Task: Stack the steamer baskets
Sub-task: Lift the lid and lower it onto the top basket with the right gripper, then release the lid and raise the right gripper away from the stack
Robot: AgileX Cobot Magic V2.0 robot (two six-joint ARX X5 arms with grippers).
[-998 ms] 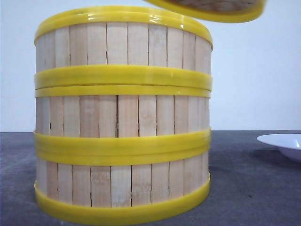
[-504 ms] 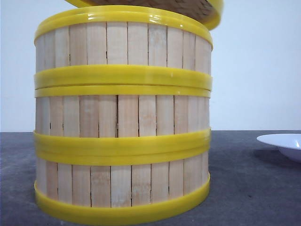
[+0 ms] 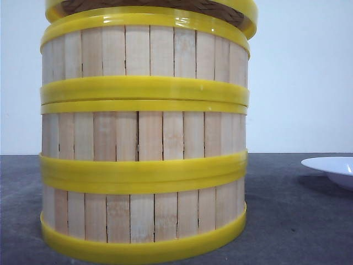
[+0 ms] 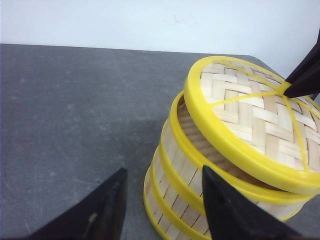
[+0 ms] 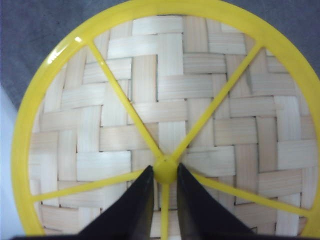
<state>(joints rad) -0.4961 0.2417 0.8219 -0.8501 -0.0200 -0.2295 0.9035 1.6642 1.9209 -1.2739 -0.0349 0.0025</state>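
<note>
Now lower and further left than a moment ago: woven lid (image 3: 242, 14), over the steamer baskets (image 3: 143, 138).
Still tilted, one edge raised above the top basket's yellow rim, a gap showing in the left wrist view. Pinched at the small yellow knob (image 5: 165, 169) by the right gripper (image 5: 164, 187), jaws clenched on it. Left gripper (image 4: 162, 210) just beside the stack, jaws released and holding nothing. Three baskets stacked one on another on the dark grey counter (image 3: 298, 221), standing as before. Inside of the baskets hidden, so no telling what is in them. White plate (image 3: 331, 165) off to the right, nothing seen on it.
</note>
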